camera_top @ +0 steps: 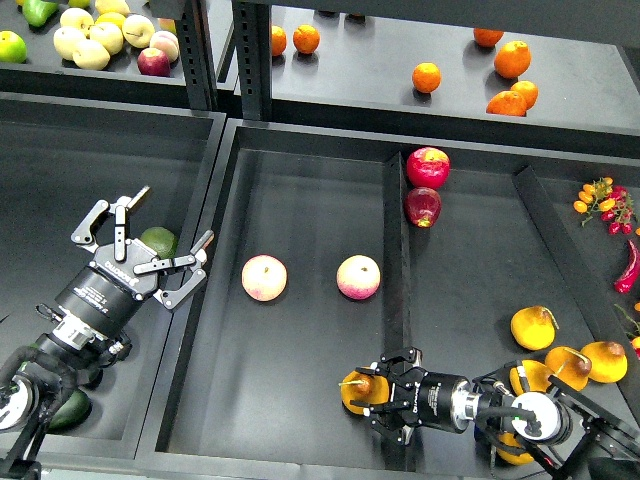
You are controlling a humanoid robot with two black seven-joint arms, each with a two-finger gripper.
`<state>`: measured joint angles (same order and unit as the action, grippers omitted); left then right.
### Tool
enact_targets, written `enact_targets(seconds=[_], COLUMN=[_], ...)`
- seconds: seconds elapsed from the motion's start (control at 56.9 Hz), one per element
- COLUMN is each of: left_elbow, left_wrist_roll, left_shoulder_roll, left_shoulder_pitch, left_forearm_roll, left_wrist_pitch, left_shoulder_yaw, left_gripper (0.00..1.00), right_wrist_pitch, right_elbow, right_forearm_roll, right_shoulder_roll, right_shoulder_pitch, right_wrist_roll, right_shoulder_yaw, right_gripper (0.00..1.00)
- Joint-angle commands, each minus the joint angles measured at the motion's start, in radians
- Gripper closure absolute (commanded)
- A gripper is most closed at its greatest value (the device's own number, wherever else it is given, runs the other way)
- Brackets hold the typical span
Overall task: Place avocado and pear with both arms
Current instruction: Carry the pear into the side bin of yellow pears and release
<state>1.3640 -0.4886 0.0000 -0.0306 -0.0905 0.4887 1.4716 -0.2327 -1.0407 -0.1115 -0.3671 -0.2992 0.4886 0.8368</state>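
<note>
- The left gripper [160, 235] is seen wide open and empty, its fingers splayed over the left tray [60, 160].
- The avocado [158, 240] lies between those spread fingers, partly hidden by them; whether any finger touches it cannot be told.
- From the left wrist, the avocado lies toward 1 o'clock, directly along the arm's reach. Its long axis cannot be read, since only a rounded green patch shows.
- A second avocado [68, 410] lies at the tray's 7 o'clock corner, under the arm, well apart from the gripper.
- The right gripper [372, 392] points toward 9 o'clock, its fingers closed about a pear [358, 392] from the pear's 3 o'clock side.
- That pear sits low in the middle tray [300, 170], just beside the divider [397, 260], with its stem pointing toward 9 o'clock.
- Further pears [560, 350] are gathered in the right compartment, at 3 o'clock from the right gripper.
- Two pink-yellow fruits [264, 277] lie mid-tray, at 11 o'clock from the held pear, well apart from it.
- Each fruit is nearest its own arm: avocado to the left, pear to the right.
- The coming move is judged to turn on the right side: the right gripper is moving with the pear, while the left gripper stays open and still.
</note>
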Motion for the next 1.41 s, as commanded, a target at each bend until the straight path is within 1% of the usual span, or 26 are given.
enact_targets(seconds=[0.0,0.176,0.352,0.774,1.178,1.389], left_elbow=[-0.002,-0.002,-0.002,-0.002,0.000,0.000], left_wrist_roll=[0.000,0.000,0.000,0.000,0.000,0.000], left_shoulder_roll=[0.000,0.000,0.000,0.000,0.000,0.000], left_shoulder_pitch=[0.000,0.000,0.000,0.000,0.001,0.006], left_forearm_roll=[0.000,0.000,0.000,0.001,0.001,0.001], left_wrist_pitch=[0.000,0.000,0.000,0.000,0.000,0.000], left_shoulder_yaw=[-0.004,-0.011,-0.013,-0.019,-0.019,-0.020], left_gripper=[0.01,0.01,0.01,0.01,0.01,0.01], right_wrist_pitch=[-0.002,-0.030,-0.079,-0.120,-0.129,-0.129], right_elbow=[-0.027,-0.035,-0.035,-0.030,-0.021,-0.013], right_forearm_roll=[-0.039,-0.073,-0.073,-0.060,-0.043,-0.039], right_shoulder_roll=[-0.096,-0.203,-0.256,-0.271,-0.273,-0.266], right_shoulder_pitch=[0.014,0.071,0.153,0.265,0.281,0.281], right_wrist_roll=[0.000,0.000,0.000,0.000,0.000,0.000], right_shoulder_yaw=[0.025,0.053,0.064,0.061,0.051,0.051], right_gripper=[0.70,0.70,0.70,0.69,0.69,0.67])
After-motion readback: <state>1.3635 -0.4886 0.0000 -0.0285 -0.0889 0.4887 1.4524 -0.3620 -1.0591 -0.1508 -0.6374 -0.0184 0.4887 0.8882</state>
